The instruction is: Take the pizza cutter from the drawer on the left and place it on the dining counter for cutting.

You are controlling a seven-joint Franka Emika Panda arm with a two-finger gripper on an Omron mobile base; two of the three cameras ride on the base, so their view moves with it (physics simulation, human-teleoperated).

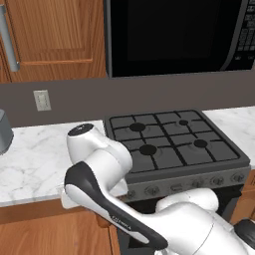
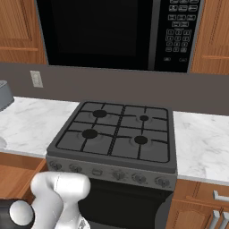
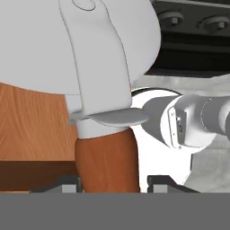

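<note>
I had the pizza cutter pinched in my pincer: in the hand view its reddish-brown handle stood up between my two dark fingertips, which sat against either side of it, with the pale silvery blade part above filling the top of that view. So I judged the pick-up done. What was left was the whole carry and the put-down. The stove was my landmark: my arm was folded low in front of it, down below the marble worktop that adjoins the stove on its left, with brown wood behind the cutter in the hand view and the stove's knob panel just above it. I could not tell whether the drawer was open or shut from here. The base views looked at the stove, the microwave above it and the wall outlet to the stove's left. My guess was I had to lift clear of the cabinets, then drive or swing toward the dining counter before letting go.
</note>
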